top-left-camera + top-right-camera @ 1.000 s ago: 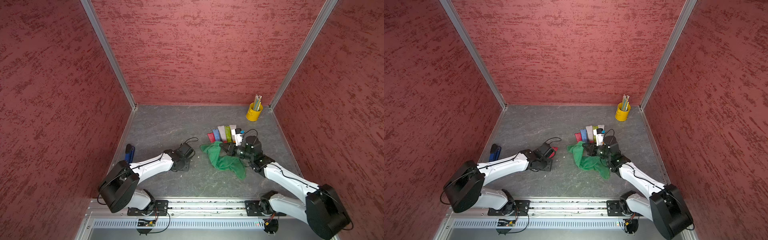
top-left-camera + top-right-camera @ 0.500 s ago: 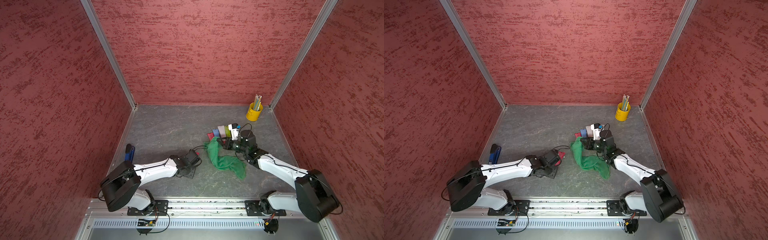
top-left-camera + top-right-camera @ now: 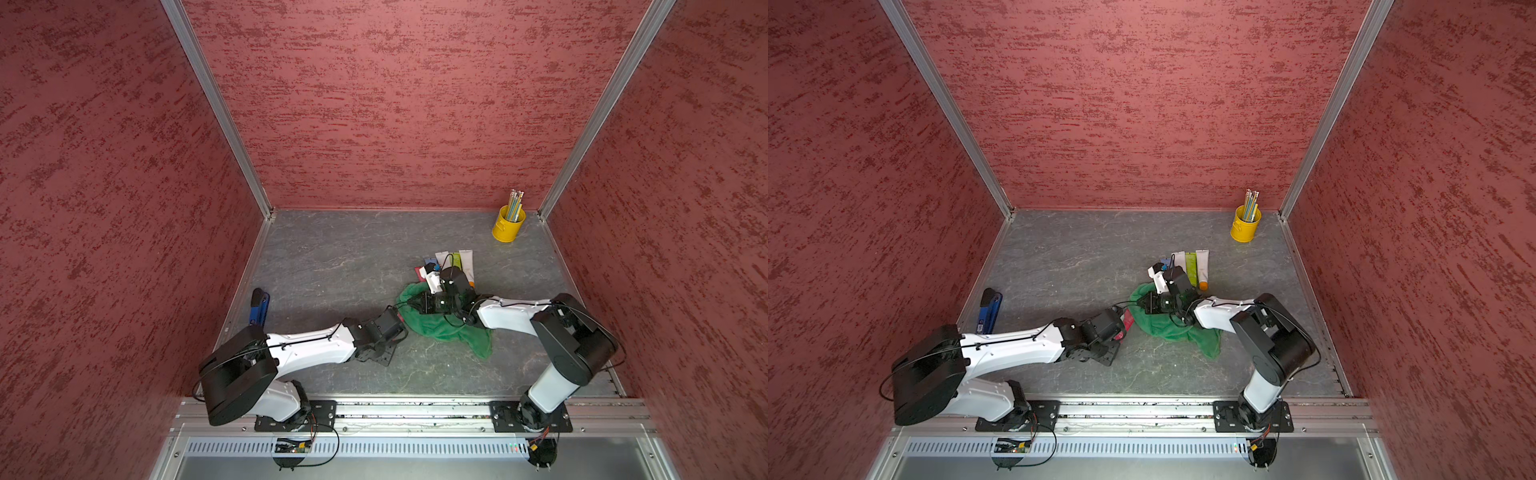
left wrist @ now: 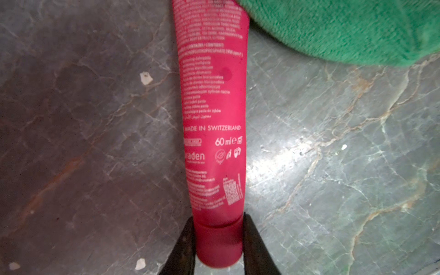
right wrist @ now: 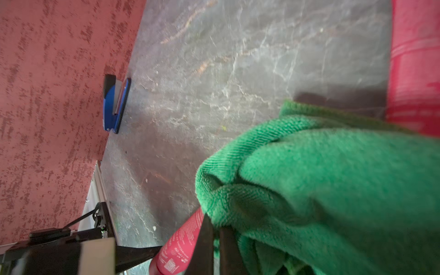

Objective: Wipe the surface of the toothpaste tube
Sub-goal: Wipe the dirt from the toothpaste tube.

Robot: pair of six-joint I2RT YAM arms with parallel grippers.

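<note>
A red toothpaste tube (image 4: 212,119) with white print lies low over the grey floor. My left gripper (image 4: 217,238) is shut on its cap end, one black finger on each side. In both top views only a sliver of the tube (image 3: 401,319) (image 3: 1128,320) shows past the left gripper (image 3: 395,324). My right gripper (image 5: 215,242) is shut on a bunched green cloth (image 5: 333,190). The cloth (image 3: 440,328) (image 3: 1167,326) hangs over the tube's far end (image 5: 181,245) and hides it. In the left wrist view the cloth (image 4: 345,28) touches the tube's upper side.
A row of other tubes (image 3: 457,262) lies just behind the right gripper. A yellow cup of pencils (image 3: 508,226) stands in the back right corner. A blue stapler (image 3: 258,309) lies along the left wall. Red walls enclose three sides.
My left gripper closed on the red tube and carried it right, up to the cloth. The right gripper dragged the green cloth left over the tube's end.
</note>
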